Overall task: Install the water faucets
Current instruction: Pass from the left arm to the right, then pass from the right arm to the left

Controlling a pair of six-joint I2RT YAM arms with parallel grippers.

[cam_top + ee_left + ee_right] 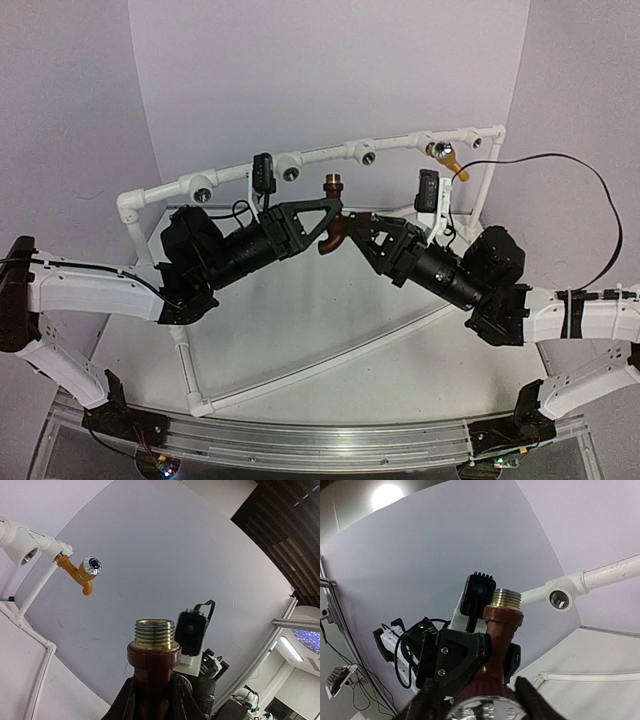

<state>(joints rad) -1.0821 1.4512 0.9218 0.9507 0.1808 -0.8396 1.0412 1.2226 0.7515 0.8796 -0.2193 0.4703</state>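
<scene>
Reddish-brown faucet [335, 225] in mid-air, clamped between left pincer [322, 212] and right pincer [352, 232], brass thread upward.

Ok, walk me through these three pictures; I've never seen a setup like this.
The overhead picture looks down on two robot arms with two-finger grippers. The other two come from cameras on their wrists. Both the left gripper and the right gripper are shut on the reddish-brown faucet, a small tap with a brass threaded end, held between them above the table. Behind runs a white pipe frame with round sockets. The yellow-orange faucet already sits on that pipe, at the right.
</scene>
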